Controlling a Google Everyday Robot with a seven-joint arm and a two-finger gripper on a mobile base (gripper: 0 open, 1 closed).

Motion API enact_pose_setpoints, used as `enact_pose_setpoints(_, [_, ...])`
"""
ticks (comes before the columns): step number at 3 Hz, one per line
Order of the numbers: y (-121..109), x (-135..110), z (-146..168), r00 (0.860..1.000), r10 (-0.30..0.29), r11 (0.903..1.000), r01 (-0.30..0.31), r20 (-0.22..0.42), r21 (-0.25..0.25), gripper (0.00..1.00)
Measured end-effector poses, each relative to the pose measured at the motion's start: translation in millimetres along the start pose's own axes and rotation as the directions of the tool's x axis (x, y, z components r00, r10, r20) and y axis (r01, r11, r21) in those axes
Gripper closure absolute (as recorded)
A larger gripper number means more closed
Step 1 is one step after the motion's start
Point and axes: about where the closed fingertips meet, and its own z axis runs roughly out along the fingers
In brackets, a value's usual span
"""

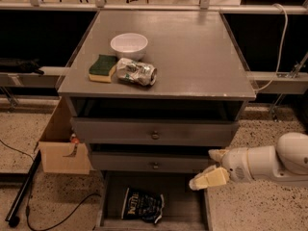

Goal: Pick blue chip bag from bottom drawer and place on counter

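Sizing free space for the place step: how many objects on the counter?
3: white bowl on the left, green sponge in front of it, crushed can against the sponge's right. None looks hidden. End effector, open, hovers right of the bottom drawer.

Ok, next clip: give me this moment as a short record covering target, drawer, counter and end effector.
target: blue chip bag, lying in the bottom drawer
drawer state: pulled open
counter: holds white bowl, green sponge, crushed can
end effector: open, empty, right of the drawers, apart from the bag
stage: bag not yet grasped
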Motion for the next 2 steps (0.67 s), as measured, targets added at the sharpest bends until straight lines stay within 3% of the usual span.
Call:
enact_pose_setpoints(1, [-10, 30, 36, 0.998, 0.064, 0.9975, -0.065, -0.016, -0.029, 0.0])
enact_pose_setpoints(2, [-21, 69, 71, 0.989, 0.14, 0.9874, -0.143, -0.052, -0.068, 0.0])
